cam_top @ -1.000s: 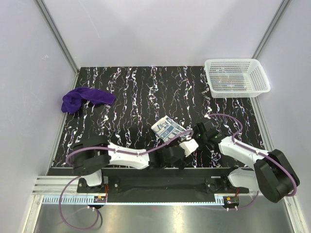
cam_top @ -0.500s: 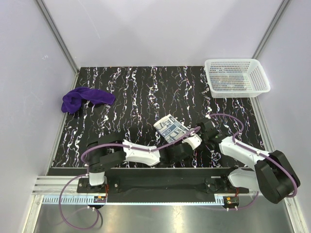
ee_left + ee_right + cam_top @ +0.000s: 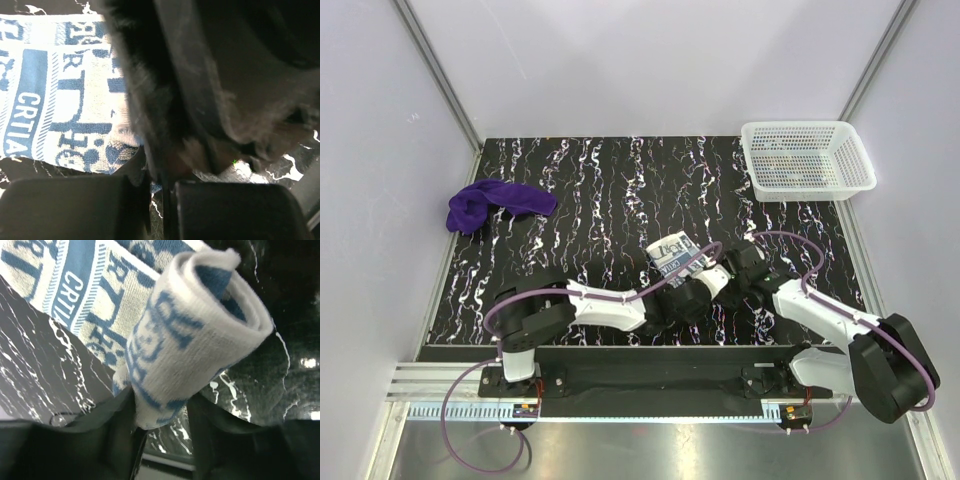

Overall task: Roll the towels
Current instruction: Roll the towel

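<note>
My left gripper (image 3: 161, 200) has just pressed shut at the edge of the printed towel (image 3: 65, 100). My right gripper (image 3: 162, 437) is letting go of its half-formed roll.

Top cam's no help: the fingertips at the patterned towel (image 3: 670, 252) are buried under the wrists. On my left wrist cam a dark blurry mass (image 3: 215, 75) blocks the towel's right side, and its left runs off-frame. The right gripper (image 3: 162, 440) is out of focus; can't tell if it's squeezing the roll. What's in the basket (image 3: 812, 189) is too small to read.
</note>
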Motion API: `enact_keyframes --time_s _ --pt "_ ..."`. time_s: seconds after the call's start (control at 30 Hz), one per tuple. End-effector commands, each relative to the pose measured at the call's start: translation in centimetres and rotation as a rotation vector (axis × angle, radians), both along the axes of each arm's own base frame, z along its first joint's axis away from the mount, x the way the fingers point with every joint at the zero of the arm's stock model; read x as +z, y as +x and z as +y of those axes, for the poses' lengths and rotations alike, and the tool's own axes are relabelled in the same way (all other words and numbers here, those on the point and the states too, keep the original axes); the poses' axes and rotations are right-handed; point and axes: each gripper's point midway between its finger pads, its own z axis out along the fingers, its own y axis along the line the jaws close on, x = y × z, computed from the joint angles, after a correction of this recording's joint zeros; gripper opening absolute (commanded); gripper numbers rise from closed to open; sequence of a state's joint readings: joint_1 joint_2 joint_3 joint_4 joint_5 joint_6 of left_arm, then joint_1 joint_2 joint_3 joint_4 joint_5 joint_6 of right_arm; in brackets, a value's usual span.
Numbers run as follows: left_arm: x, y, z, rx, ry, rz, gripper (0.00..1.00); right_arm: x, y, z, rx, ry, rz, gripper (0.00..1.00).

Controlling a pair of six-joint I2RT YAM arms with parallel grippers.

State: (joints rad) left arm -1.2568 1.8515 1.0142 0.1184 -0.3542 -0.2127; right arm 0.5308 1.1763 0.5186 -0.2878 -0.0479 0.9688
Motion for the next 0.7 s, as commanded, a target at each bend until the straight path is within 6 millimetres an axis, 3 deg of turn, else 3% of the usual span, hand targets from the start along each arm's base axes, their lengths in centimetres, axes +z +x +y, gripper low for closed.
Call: enact_keyframes --time_s 0.0,0.07,0.2,0.23,0.4,0.67 --pt "-0.4 -0.5 0.6 -0.019 -0.015 0.101 0.00 2.1 -1.0 1.0 0.081 0.021 0.022 0.56" --pt "-0.5 -0.9 0.8 -0.024 -0.014 0.142 0.00 2.8 -0.4 0.6 0.074 -0.010 -0.005 0.74" --pt "-0.6 -2.0 0.7 -0.055 -0.020 0.218 0.00 3.9 0.3 -1.5 0.024 -0.126 -0.017 0.88" --pt "-0.6 -2.1 0.7 -0.060 -0.024 0.232 0.00 4.7 1.3 -2.2 -0.008 -0.169 -0.047 0.90" --pt "-0.7 -3.2 0.7 -0.095 -0.022 0.291 0.00 5.9 2.4 -5.3 -0.120 -0.289 -0.040 0.96" --pt "-0.4 -5.0 0.0 -0.158 -0.053 0.458 0.00 7.7 3.7 -9.1 -0.234 -0.305 -0.080 0.97"
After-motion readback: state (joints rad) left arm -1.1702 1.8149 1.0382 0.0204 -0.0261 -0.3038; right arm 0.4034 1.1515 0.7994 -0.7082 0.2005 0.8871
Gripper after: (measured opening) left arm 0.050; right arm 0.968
